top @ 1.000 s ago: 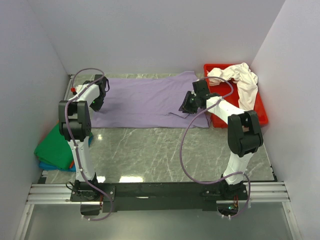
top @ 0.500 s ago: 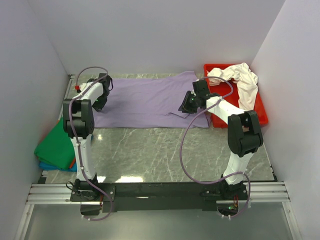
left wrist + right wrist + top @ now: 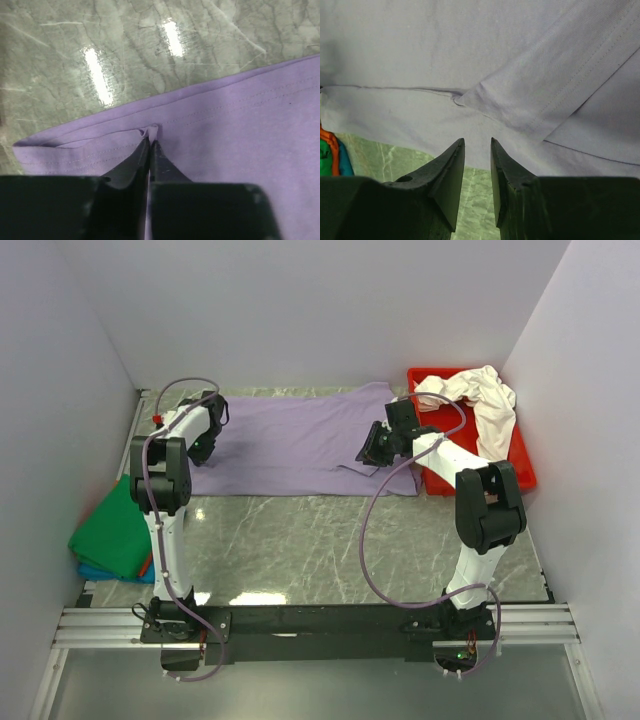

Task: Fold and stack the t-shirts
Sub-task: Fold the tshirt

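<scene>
A lavender-purple t-shirt (image 3: 290,445) lies spread flat at the back of the table. My left gripper (image 3: 203,448) is at its left edge, shut on a small pinch of the hem (image 3: 151,132). My right gripper (image 3: 370,457) hovers over the shirt's right part near a sleeve fold (image 3: 470,97), with its jaws a little apart and nothing between them (image 3: 476,140). A creamy white t-shirt (image 3: 485,395) lies crumpled in the red tray. A green t-shirt (image 3: 115,535) lies folded at the left, on top of a blue one (image 3: 100,573), with a red-orange edge (image 3: 147,565) showing.
The red plastic tray (image 3: 520,465) stands at the back right, against the right wall. White walls close in the back and both sides. The marble tabletop (image 3: 320,540) shows in front of the lavender shirt.
My left arm has shifted slightly to the right and back, with the gripper still at the shirt's left edge. The right arm has not moved.
</scene>
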### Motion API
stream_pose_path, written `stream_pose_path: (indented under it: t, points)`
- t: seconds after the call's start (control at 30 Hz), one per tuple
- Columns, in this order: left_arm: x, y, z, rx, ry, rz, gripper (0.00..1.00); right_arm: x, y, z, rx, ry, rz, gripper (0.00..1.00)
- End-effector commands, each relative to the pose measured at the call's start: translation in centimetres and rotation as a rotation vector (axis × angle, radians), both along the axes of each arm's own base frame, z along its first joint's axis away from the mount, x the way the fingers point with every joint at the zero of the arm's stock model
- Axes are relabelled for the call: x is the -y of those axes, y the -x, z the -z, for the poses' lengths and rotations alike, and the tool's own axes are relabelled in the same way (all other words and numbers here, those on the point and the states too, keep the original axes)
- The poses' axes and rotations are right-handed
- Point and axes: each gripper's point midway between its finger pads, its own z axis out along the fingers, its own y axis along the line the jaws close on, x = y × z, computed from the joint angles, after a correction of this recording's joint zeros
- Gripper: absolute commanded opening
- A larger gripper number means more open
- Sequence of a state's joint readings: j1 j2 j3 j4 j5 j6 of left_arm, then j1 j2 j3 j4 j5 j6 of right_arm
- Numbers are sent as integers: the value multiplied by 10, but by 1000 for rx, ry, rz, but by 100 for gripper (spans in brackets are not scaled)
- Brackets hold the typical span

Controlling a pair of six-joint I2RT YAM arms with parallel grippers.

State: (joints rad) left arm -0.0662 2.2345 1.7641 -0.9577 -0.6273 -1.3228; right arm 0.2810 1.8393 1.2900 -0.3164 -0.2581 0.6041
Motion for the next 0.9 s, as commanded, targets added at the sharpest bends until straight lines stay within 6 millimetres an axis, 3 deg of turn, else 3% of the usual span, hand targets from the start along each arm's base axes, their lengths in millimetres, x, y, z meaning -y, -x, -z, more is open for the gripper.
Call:
stream_pose_path:
  t: [0.0, 0.37, 0.87]
  points:
    - [-1, -2, -14, 28, -25, -20, 4, 0, -7, -2, 30, -10, -11, 35]
    - [-5, 7, -48, 57, -96, -29, 1, 0, -7, -3, 34, -17, -12, 34]
    - [-3, 9, -65, 38, -204, -22, 1, 0, -7, -2, 33, -24, -13, 34]
